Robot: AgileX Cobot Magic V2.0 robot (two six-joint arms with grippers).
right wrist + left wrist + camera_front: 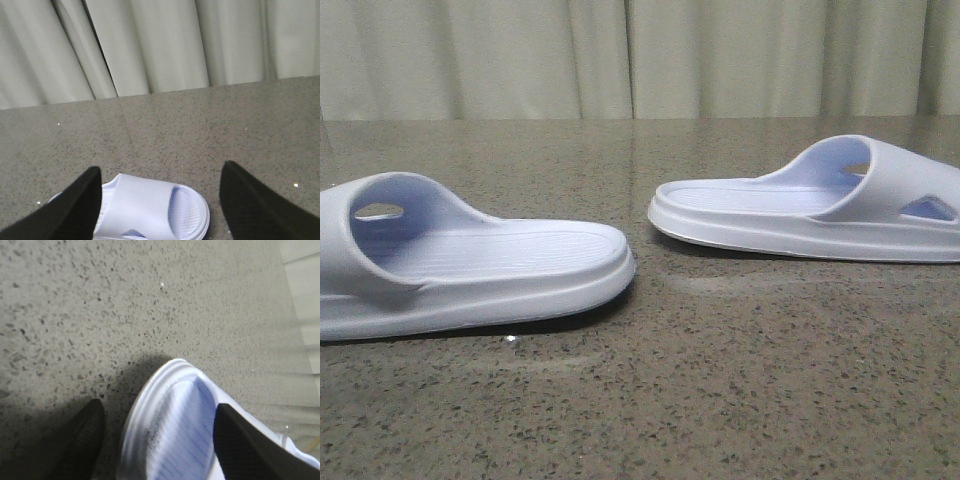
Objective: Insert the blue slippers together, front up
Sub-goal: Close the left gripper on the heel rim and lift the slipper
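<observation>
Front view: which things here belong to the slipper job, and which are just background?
Job:
- left slipper, sole down
- right slipper, sole down, apart from the other
- left gripper, open
- right gripper, open

Background:
- speckled table
- curtain

On the table (720, 400), 1 slipper (470, 265) lies front-left, the other slipper (810, 205) behind at right.

All I see of my arms are the fingers: the left gripper (157, 440) has two black, tapered fingers (80, 445) with a fine woven texture; the right gripper (160, 205) shows the same dark, textured wedge-shaped fingers (250, 205).
</observation>
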